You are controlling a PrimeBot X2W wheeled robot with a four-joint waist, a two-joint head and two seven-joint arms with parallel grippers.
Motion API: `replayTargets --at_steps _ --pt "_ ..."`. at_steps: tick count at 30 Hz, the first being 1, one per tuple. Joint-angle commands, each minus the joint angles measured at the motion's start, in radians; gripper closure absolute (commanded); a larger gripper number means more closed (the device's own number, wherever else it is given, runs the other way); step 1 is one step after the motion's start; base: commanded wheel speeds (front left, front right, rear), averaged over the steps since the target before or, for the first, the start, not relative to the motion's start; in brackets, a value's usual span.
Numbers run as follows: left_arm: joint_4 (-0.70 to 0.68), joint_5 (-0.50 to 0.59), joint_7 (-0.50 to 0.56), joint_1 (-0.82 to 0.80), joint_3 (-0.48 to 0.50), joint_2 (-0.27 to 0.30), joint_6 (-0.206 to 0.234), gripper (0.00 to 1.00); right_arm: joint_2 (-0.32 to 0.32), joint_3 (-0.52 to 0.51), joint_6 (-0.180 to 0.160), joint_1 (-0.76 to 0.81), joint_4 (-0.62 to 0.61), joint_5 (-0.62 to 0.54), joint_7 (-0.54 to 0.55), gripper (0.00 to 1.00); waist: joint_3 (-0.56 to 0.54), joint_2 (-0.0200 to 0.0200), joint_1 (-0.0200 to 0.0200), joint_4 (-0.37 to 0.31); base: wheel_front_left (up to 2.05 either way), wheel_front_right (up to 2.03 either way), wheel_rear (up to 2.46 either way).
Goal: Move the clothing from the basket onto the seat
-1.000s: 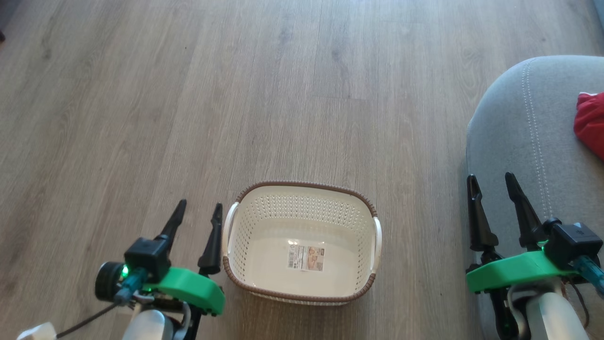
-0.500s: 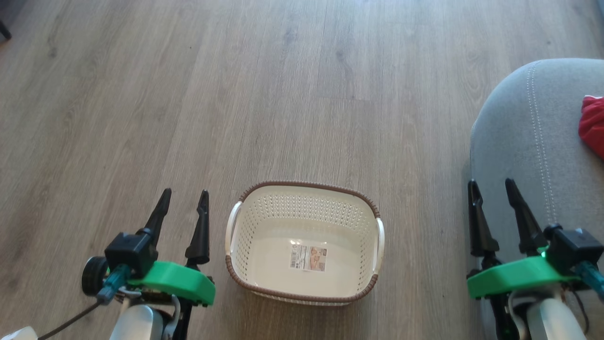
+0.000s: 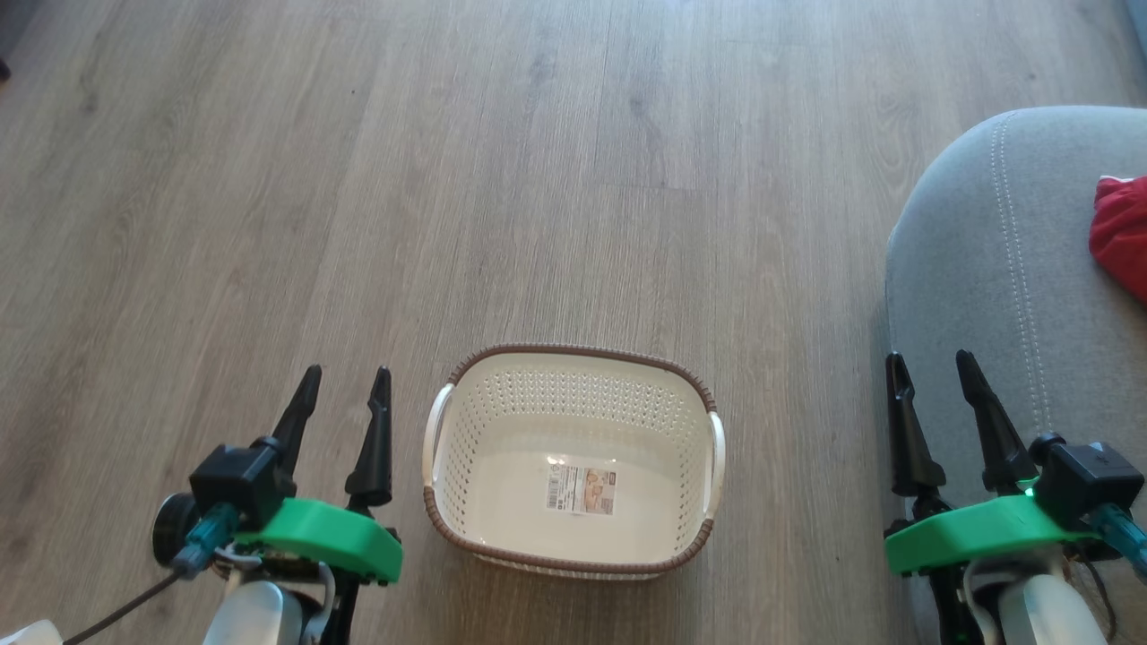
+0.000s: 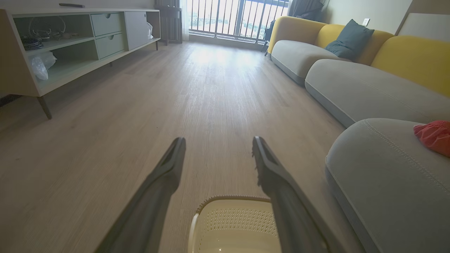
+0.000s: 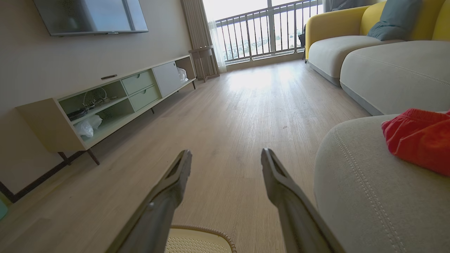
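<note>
Fingers (image 3: 375,448) of my left gripper (image 3: 349,372) are standing spread with nothing between them, hovering just left of the laundry basket (image 3: 573,348). My right gripper (image 3: 927,358) is hanging well to the right of the basket, its fingers likewise parted and empty, by the rounded corner of the grey sofa seat (image 3: 986,269).

From the head camera, the basket is sitting upright on the wood-look floor (image 3: 538,179). It is showing a bare cream bottom, carrying nothing but its paper label (image 3: 582,489).

Red clothing (image 3: 1120,237) is lying on the seat, far to the right of the basket and beyond my right gripper. The frame edge is cutting it off, so I am not able to count the pieces or tell how they are spread. My right wrist camera is showing the same red heap resting on the cushion, on the far side of the pale stitching (image 3: 1017,269) from the basket.

I am judging the job as good as finished. The basket is holding no garment, I am seeing none dropped on the boards around the basket, and the red fabric is resting on the seat. What is remaining, as I am reading it, is only confirming that nothing is hanging off the cushion out of frame, then parking both arms clear of the basket.
</note>
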Motion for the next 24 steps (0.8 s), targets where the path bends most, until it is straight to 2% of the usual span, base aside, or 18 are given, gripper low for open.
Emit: replayTargets --at_steps 1,22,23,24 --pt "-0.025 -0.011 -0.005 -0.031 0.039 0.001 -0.003 0.00 -0.004 0.024 0.000 -0.031 -0.034 0.002 -0.009 0.00 0.000 0.0000 0.0000 0.000 0.00 0.00 0.00" --pt "-0.006 -0.021 -0.005 -0.035 0.039 0.001 -0.021 0.00 -0.004 0.028 0.000 -0.036 -0.036 0.008 -0.009 0.00 0.000 0.0000 0.0000 -0.001 0.00 0.00 0.00" --pt "0.024 -0.021 0.000 0.000 0.008 0.000 -0.017 1.00 0.000 0.004 0.000 0.000 -0.001 0.001 0.000 1.00 0.000 0.0000 0.0000 -0.001 0.00 0.00 0.00" --pt "0.036 -0.022 0.000 0.001 0.007 0.000 -0.017 1.00 0.000 0.005 0.000 0.001 0.010 0.001 0.000 1.00 -0.001 0.0000 0.0000 -0.001 0.00 0.00 0.00"
